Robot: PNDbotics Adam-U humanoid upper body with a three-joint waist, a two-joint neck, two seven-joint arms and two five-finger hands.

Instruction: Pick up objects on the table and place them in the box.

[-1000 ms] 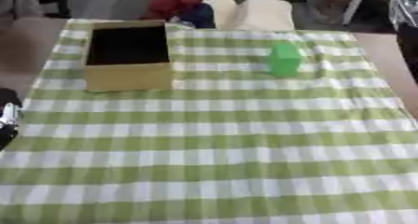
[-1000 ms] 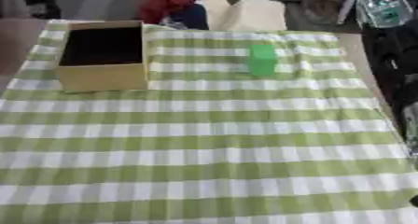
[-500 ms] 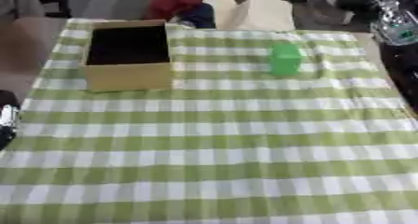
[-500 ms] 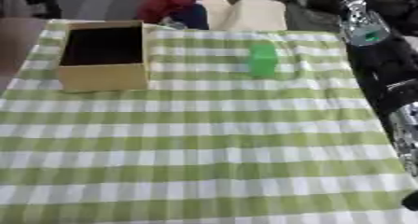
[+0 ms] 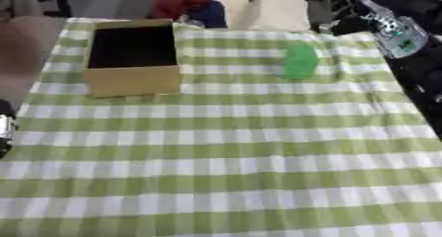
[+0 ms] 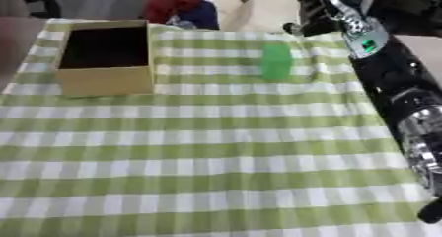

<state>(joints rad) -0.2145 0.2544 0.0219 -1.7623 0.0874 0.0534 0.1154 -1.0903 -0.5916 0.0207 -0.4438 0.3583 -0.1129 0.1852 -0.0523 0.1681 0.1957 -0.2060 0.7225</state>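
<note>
A green block (image 5: pixel 300 60) stands upright on the checked cloth, right of the middle and toward the far side. The tan cardboard box (image 5: pixel 134 80), dark inside, sits open-topped at the far left. My right arm (image 6: pixel 388 78) reaches in along the right side, and its hand (image 6: pixel 313 11) hovers blurred above the table's far edge, just right of and beyond the green block, not touching it. My left hand (image 5: pixel 4 127) shows only as a dark and silver sliver at the left edge, low down.
Beyond the far edge lie a cream cloth bundle (image 5: pixel 269 11) and red and dark blue things (image 5: pixel 183 4). The green and white checked cloth (image 5: pixel 224 172) covers the table, whose right edge runs under my right arm.
My right arm has come down and turned near the far edge, its hand now close to the green block. The block and box have stayed put.
</note>
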